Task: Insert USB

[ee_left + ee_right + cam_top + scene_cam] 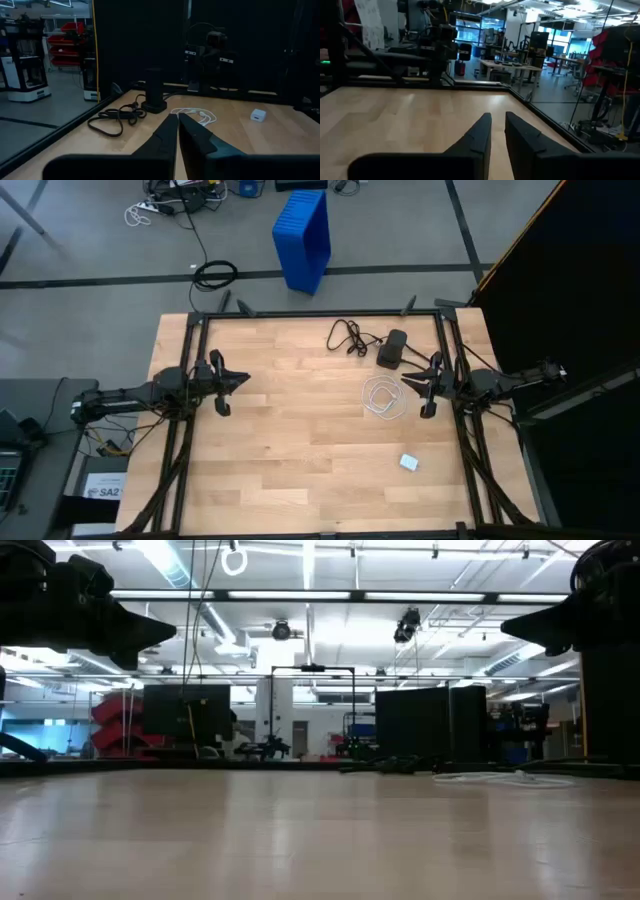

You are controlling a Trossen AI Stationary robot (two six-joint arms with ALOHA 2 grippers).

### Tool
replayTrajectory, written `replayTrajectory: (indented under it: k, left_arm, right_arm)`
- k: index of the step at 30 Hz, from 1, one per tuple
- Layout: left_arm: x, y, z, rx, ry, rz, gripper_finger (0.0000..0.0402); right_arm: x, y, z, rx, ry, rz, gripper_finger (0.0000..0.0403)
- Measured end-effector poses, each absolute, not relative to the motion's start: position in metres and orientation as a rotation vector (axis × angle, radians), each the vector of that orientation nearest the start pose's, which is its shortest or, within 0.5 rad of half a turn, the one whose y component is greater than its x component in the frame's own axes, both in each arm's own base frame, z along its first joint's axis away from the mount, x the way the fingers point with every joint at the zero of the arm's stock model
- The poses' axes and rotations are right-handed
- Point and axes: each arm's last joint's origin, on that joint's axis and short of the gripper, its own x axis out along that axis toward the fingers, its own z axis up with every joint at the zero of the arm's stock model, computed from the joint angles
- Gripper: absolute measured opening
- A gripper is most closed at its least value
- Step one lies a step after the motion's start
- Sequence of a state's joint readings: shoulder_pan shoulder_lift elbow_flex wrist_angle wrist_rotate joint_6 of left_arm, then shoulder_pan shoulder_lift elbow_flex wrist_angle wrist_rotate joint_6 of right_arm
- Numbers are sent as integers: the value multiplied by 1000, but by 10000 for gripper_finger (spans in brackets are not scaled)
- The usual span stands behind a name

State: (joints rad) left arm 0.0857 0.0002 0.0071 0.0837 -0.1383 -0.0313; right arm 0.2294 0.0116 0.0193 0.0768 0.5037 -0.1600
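- Left gripper [243, 381] at the table's left edge, raised off the wood, fingers [167, 131] pressed together, nothing between them.
- Right gripper [404, 383] at the right edge, also off the surface, fingers [482, 128] drawn nearly together with only a thin slit between, gripping nothing.
- Both arms mirrored, tips pointing inward toward each other across the wooden table [290, 460].
- USB [384, 397]: thin white cable coiled in a small loop, lying flat on the right half of the table, just beside and slightly nearer than the right gripper's tip, not touched by it.
- Same loop seen from the left wrist [196, 115], resting near the foot of the black adapter box [154, 91].
- Black adapter box [391, 349] standing on the far right part of the table, just beyond the loop; thin black cord [347, 336] tangled to its left.
- Small white block [409, 462] lying alone on the near right part of the table, well apart from the loop.
- Blue bin [303, 236] on the floor beyond the far edge.
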Motion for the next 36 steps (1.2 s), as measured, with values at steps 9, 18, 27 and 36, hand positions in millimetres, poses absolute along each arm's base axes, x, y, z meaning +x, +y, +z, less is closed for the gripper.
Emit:
replayTrajectory:
  k: [9, 18, 27, 36]
  left_arm:
    - [96, 12, 174, -33, -95, 223, 1]
    - [96, 12, 174, -34, -94, 222, 1]
    - [96, 12, 174, -33, -94, 223, 1]
    - [96, 12, 174, -33, -94, 223, 1]
  right_arm:
    - [94, 8, 176, -129, -57, -280, 32]
    - [94, 8, 176, -129, -57, -280, 46]
    - [94, 8, 176, -129, -57, -280, 40]
    - [94, 8, 176, -129, -57, -280, 26]
